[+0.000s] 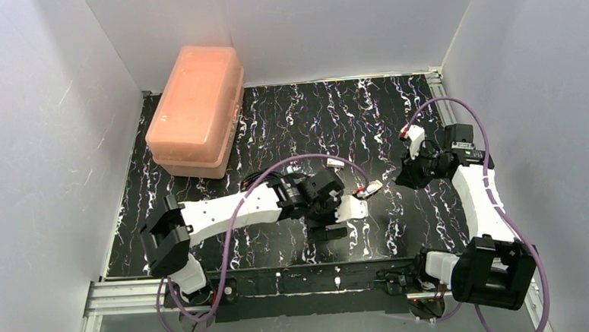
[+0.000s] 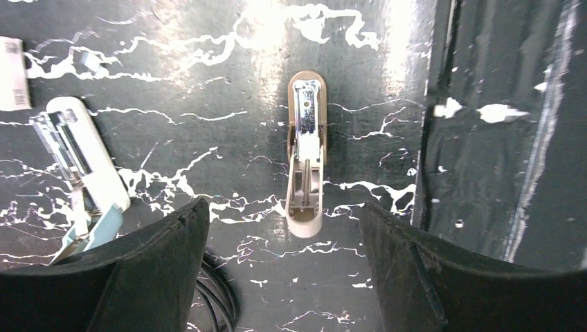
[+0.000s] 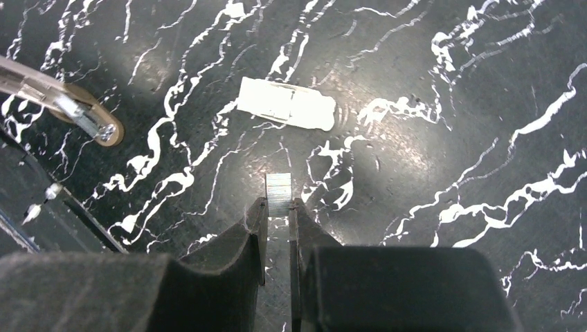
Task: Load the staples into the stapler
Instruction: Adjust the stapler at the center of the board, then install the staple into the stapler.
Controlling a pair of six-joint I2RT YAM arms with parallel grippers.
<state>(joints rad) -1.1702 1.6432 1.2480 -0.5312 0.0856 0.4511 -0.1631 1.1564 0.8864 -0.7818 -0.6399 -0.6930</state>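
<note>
Staples (image 3: 279, 185) pinched narrowly in our right end effector (image 3: 278, 204), stapler (image 2: 83, 162) lying open straight ahead of the wide left end effector (image 2: 284, 204); we'd keep them level and feed them in lengthwise.

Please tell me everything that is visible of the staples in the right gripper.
The staples are a short, flat, silvery strip with fine cross lines, seemingly metal. The right gripper is shut on its near end, a finger on each long edge; the far end sticks out past the fingertips, pointing toward the white block but apart from it. Whether it touches the table is unclear.
</note>
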